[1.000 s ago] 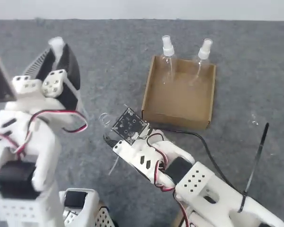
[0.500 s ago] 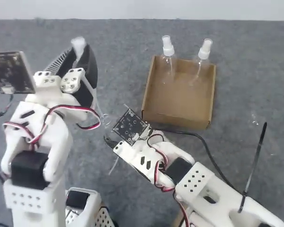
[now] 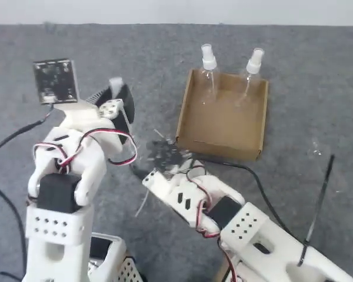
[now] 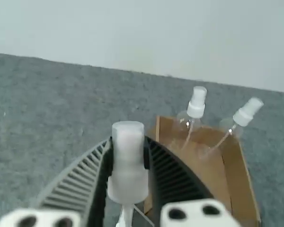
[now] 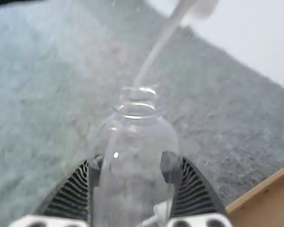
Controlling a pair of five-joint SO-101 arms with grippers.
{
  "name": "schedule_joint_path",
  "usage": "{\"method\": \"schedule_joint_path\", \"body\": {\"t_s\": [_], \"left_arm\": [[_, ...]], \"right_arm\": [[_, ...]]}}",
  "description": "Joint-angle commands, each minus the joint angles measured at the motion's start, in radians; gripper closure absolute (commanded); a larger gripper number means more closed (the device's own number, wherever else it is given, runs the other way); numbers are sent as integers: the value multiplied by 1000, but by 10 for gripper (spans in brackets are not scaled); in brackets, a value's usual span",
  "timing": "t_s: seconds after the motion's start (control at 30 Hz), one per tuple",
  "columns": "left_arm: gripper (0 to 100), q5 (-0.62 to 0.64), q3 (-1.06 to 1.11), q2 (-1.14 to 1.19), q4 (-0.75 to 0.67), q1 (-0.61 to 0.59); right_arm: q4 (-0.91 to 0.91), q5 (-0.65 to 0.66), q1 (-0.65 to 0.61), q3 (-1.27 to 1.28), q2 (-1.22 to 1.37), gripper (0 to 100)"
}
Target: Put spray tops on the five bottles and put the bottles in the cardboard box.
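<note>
The left gripper (image 4: pixel 128 149) is clamped on a white spray top (image 4: pixel 128 165), held upright between its ribbed black fingers, toward 10 o'clock in the high view. The right gripper (image 5: pixel 132 172) grasps a clear bottle (image 5: pixel 135 137) by its body near the middle of the grey table (image 3: pixel 294 64), with the neck open. In the right wrist view the spray top's thin tube (image 5: pixel 154 56) slants down to the bottle's mouth. The cardboard box (image 3: pixel 220 147) lies at 1 o'clock, near the held bottle. Inside it, at its 12 o'clock wall, are a capped bottle (image 3: pixel 209 76) and a second capped bottle (image 3: pixel 251 76), side by side
</note>
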Motion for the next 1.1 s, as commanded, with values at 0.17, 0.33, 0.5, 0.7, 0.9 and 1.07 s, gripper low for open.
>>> {"method": "schedule_joint_path", "body": {"t_s": [0.17,0.33,0.5,0.7,0.9,1.07], "left_arm": [[991,-74,10,-32,44,97],[947,-75,10,-32,48,95],[887,-87,5,-78,68,95],[880,-160,8,-230,68,95],[880,-161,8,-215,89,83],[880,-161,45,-193,-29,-34]], "right_arm": [[-79,-166,68,8,-105,993],[-79,-166,70,21,-105,993],[-79,-166,71,23,-105,993],[-79,-166,71,32,-105,993],[-77,-166,73,38,-107,993],[-33,-166,90,32,-114,993]]}}
